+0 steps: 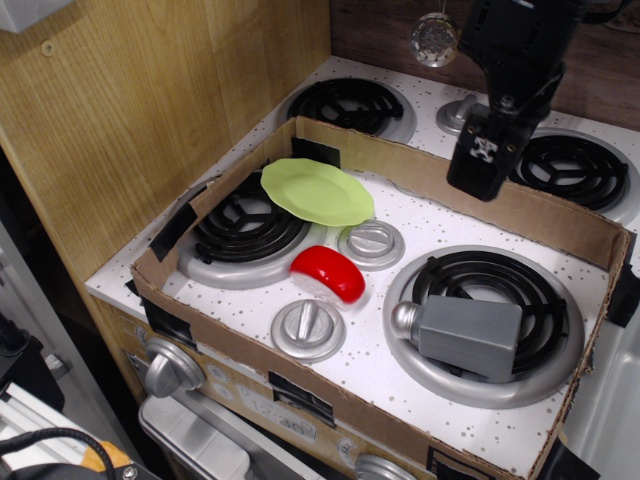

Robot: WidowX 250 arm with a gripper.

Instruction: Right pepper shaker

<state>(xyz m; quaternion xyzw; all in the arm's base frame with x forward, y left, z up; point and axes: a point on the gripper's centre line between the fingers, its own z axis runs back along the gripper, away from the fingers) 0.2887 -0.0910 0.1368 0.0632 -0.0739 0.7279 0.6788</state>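
Note:
The pepper shaker (468, 335), a grey block with a rounded silver cap pointing left, lies on its side on the front right burner (490, 320) inside the cardboard tray (450, 185). My black gripper (477, 170) hangs over the tray's back wall, above and behind the shaker and well apart from it. Its fingers point down with nothing between them, but I cannot tell whether they are open or shut.
A green plate (317, 191) leans on the front left burner (247, 228). A red piece (329, 272) lies between two flat silver knobs (371, 242) (308, 328). A hanging strainer (436, 38) and wooden wall (150, 110) border the stove.

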